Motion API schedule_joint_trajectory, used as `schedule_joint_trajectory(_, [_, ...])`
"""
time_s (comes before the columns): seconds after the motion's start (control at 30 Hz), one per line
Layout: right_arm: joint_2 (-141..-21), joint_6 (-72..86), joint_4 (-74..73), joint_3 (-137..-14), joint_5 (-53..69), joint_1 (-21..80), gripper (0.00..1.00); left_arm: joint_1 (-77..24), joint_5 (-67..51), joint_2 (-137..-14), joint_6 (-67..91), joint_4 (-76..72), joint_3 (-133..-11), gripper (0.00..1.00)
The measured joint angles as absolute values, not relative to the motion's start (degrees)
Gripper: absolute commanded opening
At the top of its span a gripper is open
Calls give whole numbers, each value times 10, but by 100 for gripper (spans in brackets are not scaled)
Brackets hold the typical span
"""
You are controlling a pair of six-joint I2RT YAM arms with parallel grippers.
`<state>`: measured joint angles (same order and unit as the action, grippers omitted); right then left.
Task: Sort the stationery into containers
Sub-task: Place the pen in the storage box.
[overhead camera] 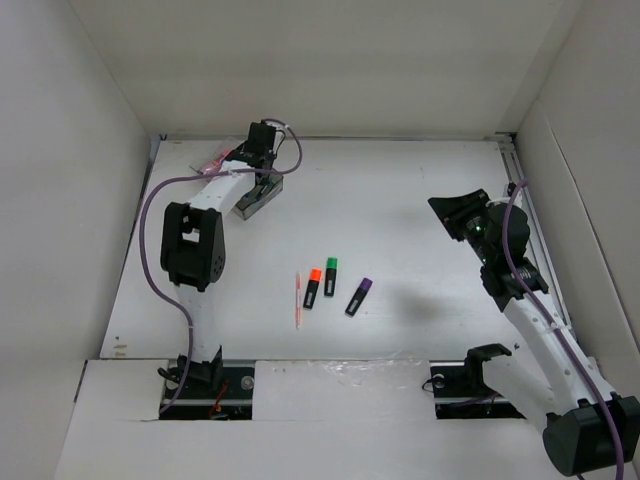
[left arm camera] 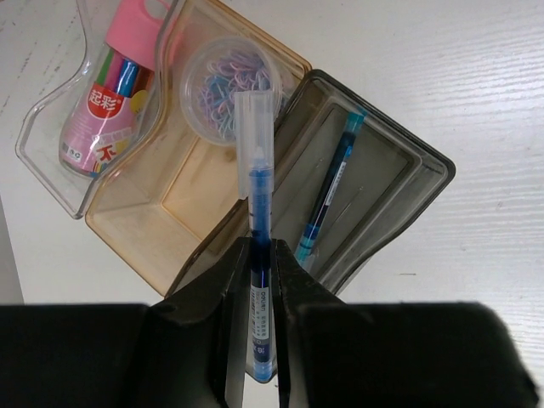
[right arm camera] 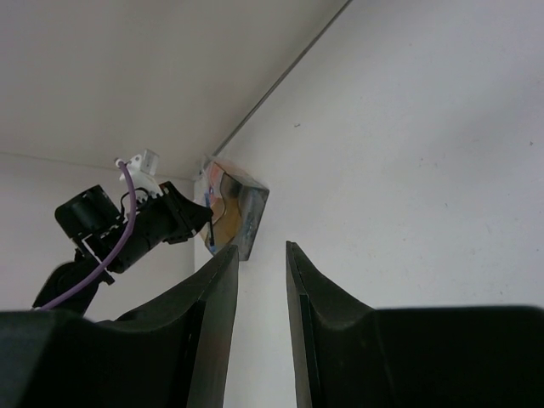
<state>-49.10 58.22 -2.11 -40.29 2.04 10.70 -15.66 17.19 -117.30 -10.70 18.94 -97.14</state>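
My left gripper [left arm camera: 261,246] is shut on a blue pen with a clear cap [left arm camera: 257,183], held over the clear tan-tinted box [left arm camera: 399,183] at the far left [overhead camera: 255,203]. A bluish pen [left arm camera: 330,191] lies in the box's grey compartment. A pink-topped bottle [left arm camera: 115,89] lies in the clear side tray. On the table lie a pink pen [overhead camera: 297,300] and the orange [overhead camera: 312,288], green [overhead camera: 330,276] and purple [overhead camera: 359,297] highlighters. My right gripper [right arm camera: 261,251] is open and empty, raised at the right [overhead camera: 448,208].
A round cup of coloured paper clips [left arm camera: 228,81] sits in the box's tan compartment. White walls enclose the table on the left, back and right. The left arm [overhead camera: 190,245] stretches along the left side toward the box.
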Motion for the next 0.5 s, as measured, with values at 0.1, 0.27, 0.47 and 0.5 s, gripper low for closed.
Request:
schedule_joint_trajectory(0.1, [-491, 582, -21, -403, 20, 107, 35, -157, 176, -1177, -107, 187, -970, 11])
schedule_joint_trajectory(0.27, [-491, 582, -21, -403, 19, 107, 35, -157, 180, -1184, -108, 180, -966, 14])
schedule_joint_trajectory(0.47, [-491, 582, -21, -403, 19, 107, 35, -160, 182, -1188, -109, 177, -957, 25])
schedule_joint_trajectory(0.5, [-491, 582, -21, -403, 19, 107, 35, -161, 184, -1188, -110, 177, -956, 25])
